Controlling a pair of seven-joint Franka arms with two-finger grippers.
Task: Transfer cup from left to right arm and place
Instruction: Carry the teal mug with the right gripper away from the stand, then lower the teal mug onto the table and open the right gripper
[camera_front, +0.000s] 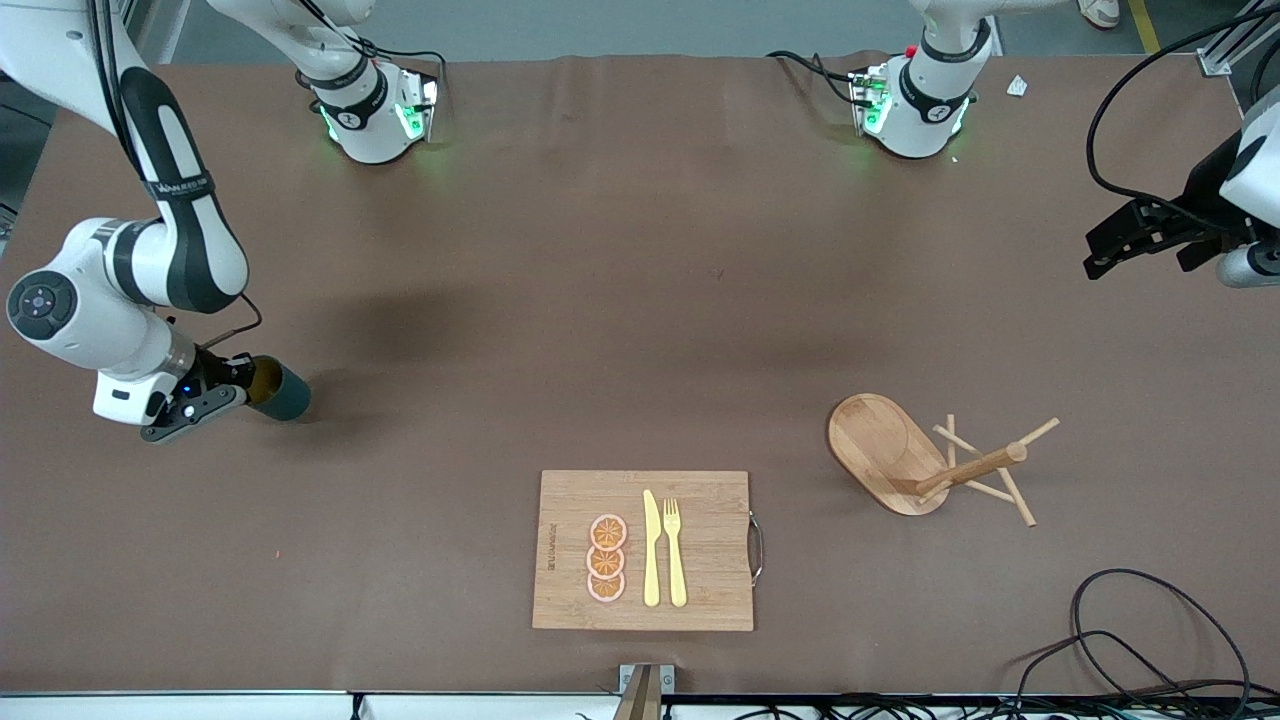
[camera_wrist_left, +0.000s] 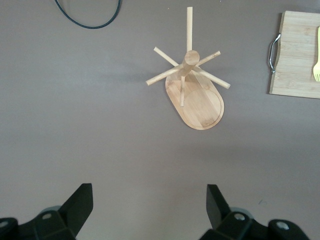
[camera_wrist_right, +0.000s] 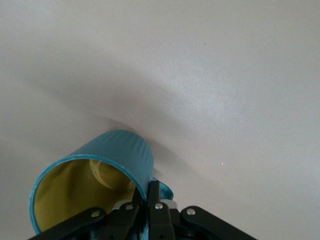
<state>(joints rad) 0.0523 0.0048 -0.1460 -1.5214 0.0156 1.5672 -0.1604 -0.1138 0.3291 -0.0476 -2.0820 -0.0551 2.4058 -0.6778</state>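
Gripping the cup (camera_front: 280, 389) by its rim wall, the right gripper (camera_front: 222, 392) is pinching it at about nine o'clock on the table (camera_front: 620, 300), toward the right arm's end; the cup is upright, mouth up, apparently just above or touching the surface, which suggests the placing step is under way. The left gripper (camera_front: 1140, 240) is waiting at about three o'clock over the table's edge, fingers spread and carrying nothing. A wooden mug tree (camera_front: 930, 460) is standing at four o'clock, and a cutting board (camera_front: 645, 550) bearing a knife (camera_front: 651, 548), fork (camera_front: 675, 550) and orange slices (camera_front: 607, 558) is lying at six o'clock. Brown matting is covering the table; cables (camera_front: 1130, 640) are trailing near five o'clock.
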